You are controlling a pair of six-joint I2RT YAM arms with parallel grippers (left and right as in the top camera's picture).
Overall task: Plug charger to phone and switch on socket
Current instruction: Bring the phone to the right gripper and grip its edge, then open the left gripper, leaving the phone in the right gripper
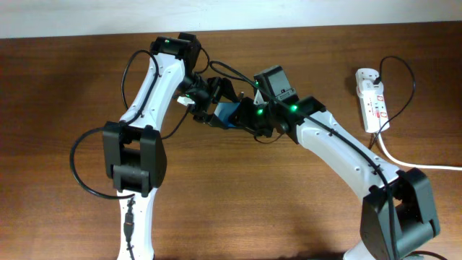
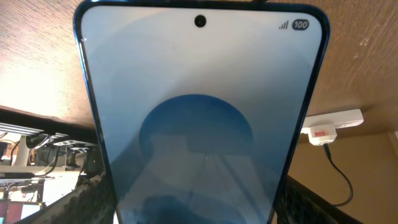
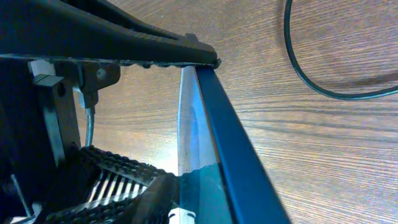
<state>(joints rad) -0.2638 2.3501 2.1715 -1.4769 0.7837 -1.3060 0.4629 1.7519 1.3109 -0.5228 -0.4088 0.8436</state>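
Observation:
The phone (image 1: 229, 112) is held above the table's middle, and its lit pale-blue screen fills the left wrist view (image 2: 199, 112). My left gripper (image 1: 209, 101) is shut on its side edges (image 2: 199, 208). My right gripper (image 1: 254, 115) is right at the phone's other end. In the right wrist view the phone (image 3: 230, 149) shows edge-on, with both ribbed fingers in view beside it. The white socket (image 1: 372, 97) lies far right and also shows in the left wrist view (image 2: 333, 121). The charger's black cable (image 1: 410, 76) (image 3: 311, 78) loops beside it. Its plug is in the socket.
The socket's thick white cord (image 1: 411, 162) runs off the right edge of the wooden table (image 1: 289, 217). The charger cable also trails below the socket in the left wrist view (image 2: 339, 177). Both arms cross over the table's middle.

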